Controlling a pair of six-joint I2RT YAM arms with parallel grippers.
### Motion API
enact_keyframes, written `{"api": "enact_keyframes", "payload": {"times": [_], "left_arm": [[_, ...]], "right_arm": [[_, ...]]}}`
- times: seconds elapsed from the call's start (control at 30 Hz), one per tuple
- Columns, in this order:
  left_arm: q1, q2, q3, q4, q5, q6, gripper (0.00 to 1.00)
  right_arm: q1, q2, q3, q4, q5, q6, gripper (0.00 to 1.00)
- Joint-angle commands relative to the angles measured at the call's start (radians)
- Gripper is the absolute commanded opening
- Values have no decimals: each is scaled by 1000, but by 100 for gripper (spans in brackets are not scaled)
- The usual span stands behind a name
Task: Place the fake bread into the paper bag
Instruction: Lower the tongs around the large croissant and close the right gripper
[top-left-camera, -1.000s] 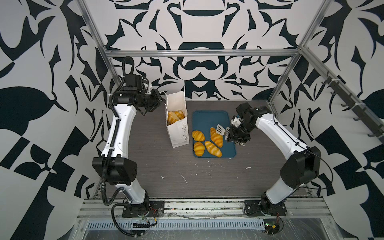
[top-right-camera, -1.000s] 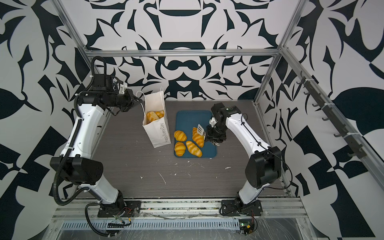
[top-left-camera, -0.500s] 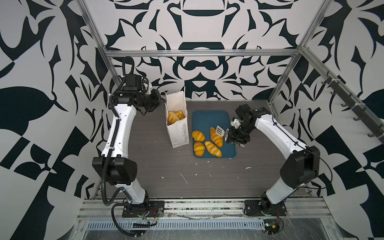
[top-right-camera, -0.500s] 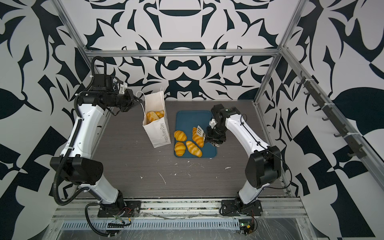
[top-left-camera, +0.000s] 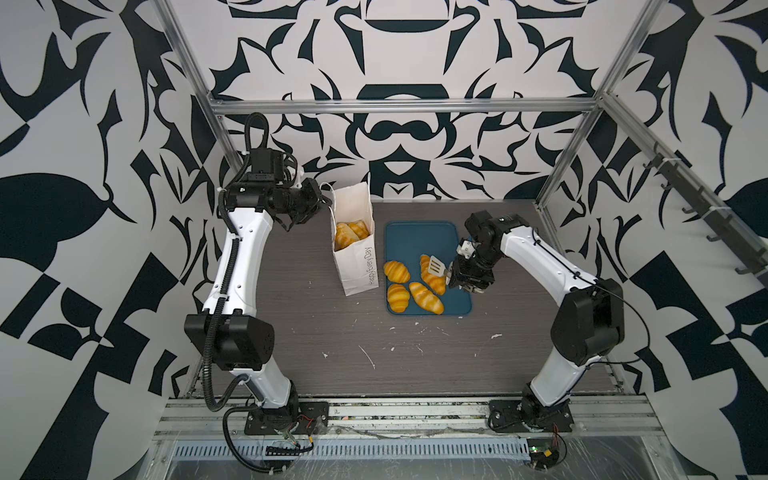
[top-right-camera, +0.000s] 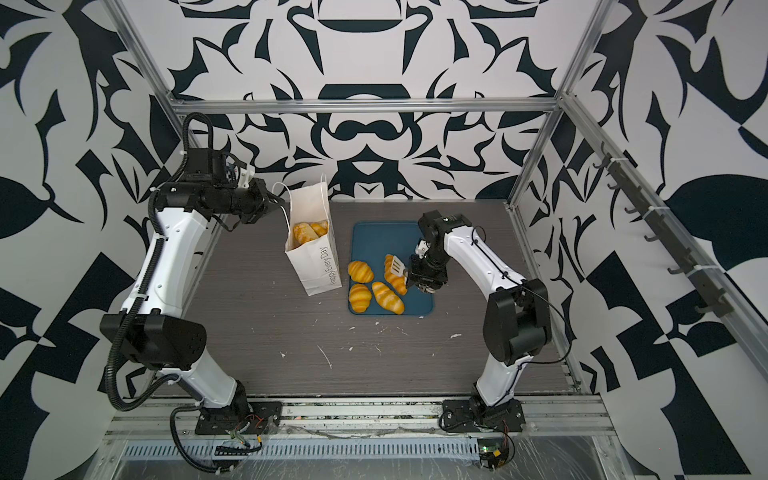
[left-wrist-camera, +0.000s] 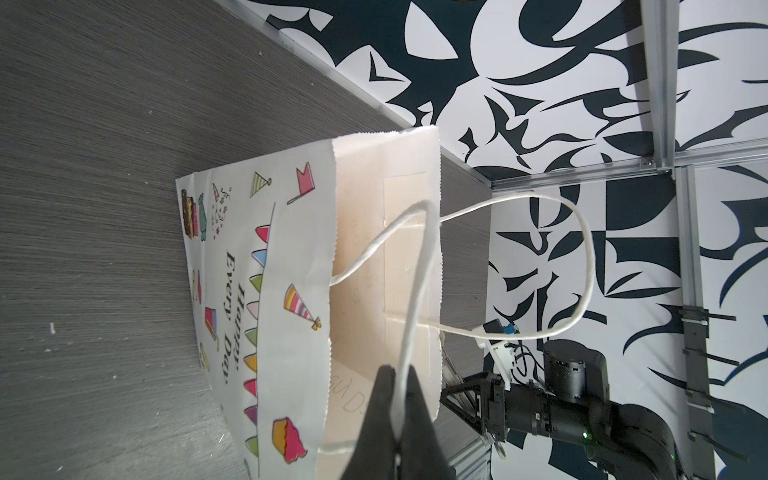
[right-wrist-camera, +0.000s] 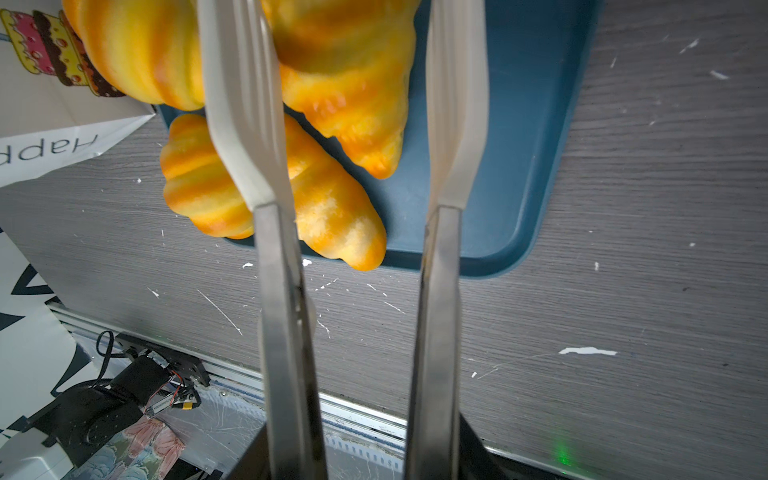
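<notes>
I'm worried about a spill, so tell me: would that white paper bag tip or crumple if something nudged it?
Probably tippy: the paper bag stands tall on a narrow base. Its thin walls likely crumple easily. The left end effector pinching the cord handle should steady it.

From high at the front in both top views, angled down over the whole table (top-left-camera: 332, 332), sharing paper bag (top-left-camera: 353, 266) and blue tray (top-right-camera: 382, 241). From the left wrist, close along the cord handle (left-wrist-camera: 411, 291). From the right wrist, close along the tongs (right-wrist-camera: 282, 291) onto croissants (right-wrist-camera: 332, 208).
</notes>
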Motion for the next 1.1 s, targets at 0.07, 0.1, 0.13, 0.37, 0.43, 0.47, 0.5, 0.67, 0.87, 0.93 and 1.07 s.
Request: {"api": "enact_keyframes", "payload": {"times": [0.07, 0.1, 0.13, 0.37, 0.43, 0.47, 0.5, 0.67, 0.87, 0.93, 1.07], "left_arm": [[-2, -6, 35, -32, -8, 6, 0], [-2, -5, 37, -32, -7, 7, 0], [-2, -5, 38, -32, -9, 5, 0], [-2, -6, 38, -32, -8, 5, 0], [-2, -6, 36, -31, -8, 5, 0], [-2, -8, 35, -31, -8, 5, 0], [-2, -7, 35, -31, -8, 5, 0], [-2, -11, 31, -31, -7, 8, 0], [-2, -23, 10, -27, -8, 11, 0], [-2, -25, 3, -26, -7, 10, 0], [-2, -27, 2, -25, -8, 11, 0]], "right_arm": [[-5, -8, 31, 12, -31, 3, 48], [-5, -6, 31, 14, -38, 3, 48], [-5, -5, 31, 17, -45, 4, 48], [-17, -2, 37, 38, -90, 12, 49], [-17, 8, 39, 36, -99, 4, 49], [-18, 13, 40, 33, -98, 2, 49], [-17, 18, 41, 31, -96, 2, 49], [-17, 37, 52, 22, -84, -6, 49], [-18, 48, 62, 40, -116, 2, 49], [-17, 54, 65, 49, -125, 9, 49], [-18, 55, 66, 60, -140, 18, 49]]}}
